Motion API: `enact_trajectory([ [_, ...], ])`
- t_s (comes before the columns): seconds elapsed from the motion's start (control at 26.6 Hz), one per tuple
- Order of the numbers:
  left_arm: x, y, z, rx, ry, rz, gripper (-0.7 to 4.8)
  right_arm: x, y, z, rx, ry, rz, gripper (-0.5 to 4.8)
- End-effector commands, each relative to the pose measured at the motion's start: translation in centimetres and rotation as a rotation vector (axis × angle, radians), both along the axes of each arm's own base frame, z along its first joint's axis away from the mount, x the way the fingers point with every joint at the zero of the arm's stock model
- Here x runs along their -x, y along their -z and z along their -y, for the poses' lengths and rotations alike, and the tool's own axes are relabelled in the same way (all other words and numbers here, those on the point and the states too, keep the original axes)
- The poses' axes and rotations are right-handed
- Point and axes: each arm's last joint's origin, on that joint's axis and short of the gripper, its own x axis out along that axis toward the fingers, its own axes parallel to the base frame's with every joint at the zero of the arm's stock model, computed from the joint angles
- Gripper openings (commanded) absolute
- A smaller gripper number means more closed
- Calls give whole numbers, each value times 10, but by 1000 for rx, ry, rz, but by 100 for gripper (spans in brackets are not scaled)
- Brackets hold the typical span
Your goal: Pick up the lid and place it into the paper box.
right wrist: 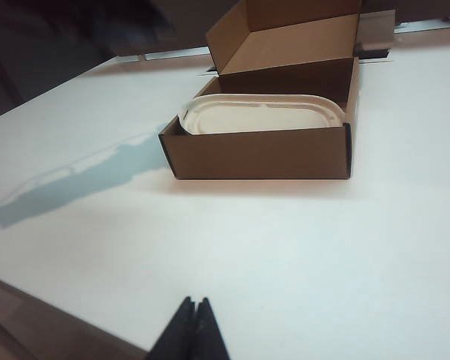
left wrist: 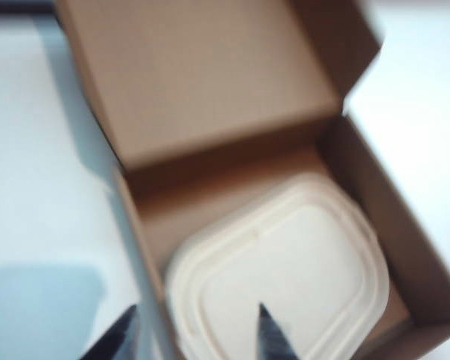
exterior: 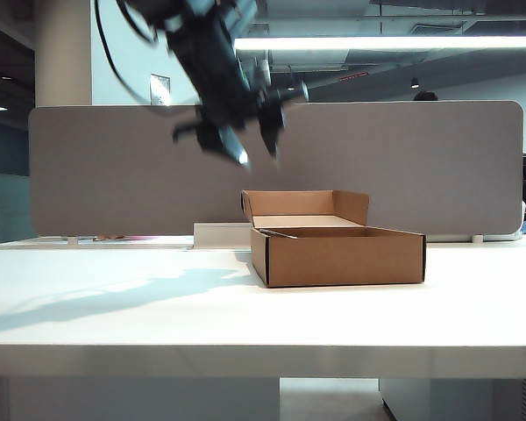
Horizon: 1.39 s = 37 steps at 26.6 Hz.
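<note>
Brown corrugated cardboard forms the paper box (exterior: 337, 254), which sits on a white desk (exterior: 140, 307) a little right of the middle, its rear flap standing upright with side tabs. Inside it lies the lid (right wrist: 262, 112), a cream moulded-pulp oval with a raised rim, resting with one end up near the top of the box and filling most of its length. From the front the low walls hide the lid; it shows only from the two wrist cameras.

Above and to the left of the box, well clear of it, the left tool (exterior: 250, 140) hangs in the air on a dark arm that slants down from the upper left. Its two fingers point downward and stand wide apart with nothing between them. Seen from its own camera, the fingertips (left wrist: 270, 334) frame the near end of the lid from above without touching it, and the picture is blurred.

The right tool (right wrist: 193, 330) is low over the bare desk, well apart from the box, pointing toward it. Its two dark fingers are pressed together and hold nothing.

A grey partition (exterior: 421, 167) stands behind the desk.
</note>
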Motion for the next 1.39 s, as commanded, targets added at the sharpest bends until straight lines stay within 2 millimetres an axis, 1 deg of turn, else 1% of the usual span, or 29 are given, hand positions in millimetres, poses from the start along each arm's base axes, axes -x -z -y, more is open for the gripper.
enact_trajectory([
  [0.04,9,-36,-17,-17,-9,32,166,-1,1,1,5,37,6,-8],
  [0.11,18,-54,-24,-25,0,74,68,-1,1,2,23,76,11,-8],
  [0.15,23,-65,-31,-35,-8,102,17,-2,1,3,39,97,17,-8],
  [0.19,27,-73,-35,-46,-9,125,-5,-2,1,3,56,119,23,-8],
  [0.3,42,-97,-47,-116,-44,205,-6,-3,1,6,126,214,41,-8],
  [0.34,53,-111,-55,-153,-66,246,-6,-3,1,9,173,292,49,-8],
  [0.41,66,-125,-63,-158,-65,278,-6,-3,1,11,223,375,53,-8],
  [0.49,74,-133,-70,-149,-75,294,-6,-3,1,12,231,406,52,-8],
  [0.56,81,-136,-76,-142,-82,305,-6,-3,1,12,232,407,51,-8],
  [0.68,92,-131,-83,-155,-86,300,-6,-3,1,12,232,407,51,-8],
  [0.72,98,-124,-89,-174,-85,294,-6,-3,1,12,232,407,51,-8],
  [0.94,127,-91,-107,-176,-91,290,-6,-3,1,12,231,406,50,-8],
  [1.24,179,-49,-136,-150,-101,328,-6,-3,1,12,231,406,49,-8],
  [1.39,203,-28,-150,-149,-146,369,-6,-3,1,12,231,406,49,-8],
])
